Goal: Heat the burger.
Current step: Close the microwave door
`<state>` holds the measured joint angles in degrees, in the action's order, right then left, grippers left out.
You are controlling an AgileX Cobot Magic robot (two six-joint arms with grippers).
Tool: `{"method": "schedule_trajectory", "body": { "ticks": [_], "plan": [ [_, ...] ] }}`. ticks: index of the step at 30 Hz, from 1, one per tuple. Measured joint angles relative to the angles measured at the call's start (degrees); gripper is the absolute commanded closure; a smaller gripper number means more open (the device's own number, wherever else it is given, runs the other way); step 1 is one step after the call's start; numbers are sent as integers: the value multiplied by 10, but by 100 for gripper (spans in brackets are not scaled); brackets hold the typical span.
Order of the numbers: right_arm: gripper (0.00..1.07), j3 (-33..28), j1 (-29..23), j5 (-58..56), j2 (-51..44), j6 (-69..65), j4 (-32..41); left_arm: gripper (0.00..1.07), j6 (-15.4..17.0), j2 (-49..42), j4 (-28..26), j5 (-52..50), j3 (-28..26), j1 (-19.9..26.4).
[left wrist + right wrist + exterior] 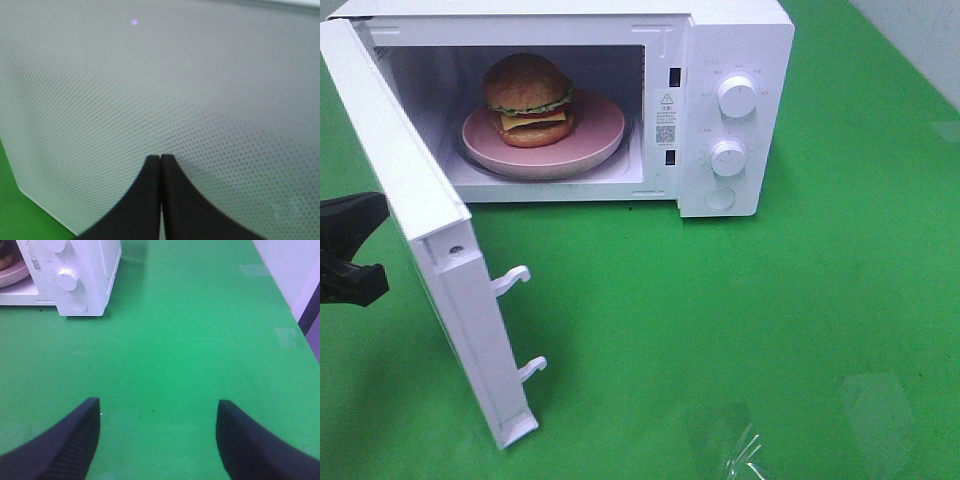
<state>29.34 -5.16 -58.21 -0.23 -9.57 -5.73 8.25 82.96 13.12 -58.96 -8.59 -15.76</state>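
Burger (528, 100) sits on the pink plate (605, 135) inside the microwave (740, 40), at eleven o'clock. Its door (430, 250) stands open, so shutting it comes next. Left gripper (160, 158), at nine o'clock with fingers clenched empty, seems close to the door's outer face, ready to push. Right gripper (157, 402) hangs spread, empty.

Seeing the burger (528, 98) sitting upright and whole on the pink plate (605, 135) inside the open microwave (760, 50), resting left of the plate's middle. Showing a glossy orange-brown bun on top, green lettuce peeking out beneath it, yellow cheese drooping over the lower layers.
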Motion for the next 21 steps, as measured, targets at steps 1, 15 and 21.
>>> {"method": "schedule_trajectory", "body": {
  "ticks": [1, 15, 21],
  "plan": [
    [44, 0, 0, 0, 0, 0, 0, 107, -3, 13, -14, -1, -6, -18],
    [44, 0, 0, 0, 0, 0, 0, 107, -68, 104, -180, 2, -109, -170],
    [44, 0, 0, 0, 0, 0, 0, 107, -96, 137, -234, 9, -156, -210]
  ]
}}
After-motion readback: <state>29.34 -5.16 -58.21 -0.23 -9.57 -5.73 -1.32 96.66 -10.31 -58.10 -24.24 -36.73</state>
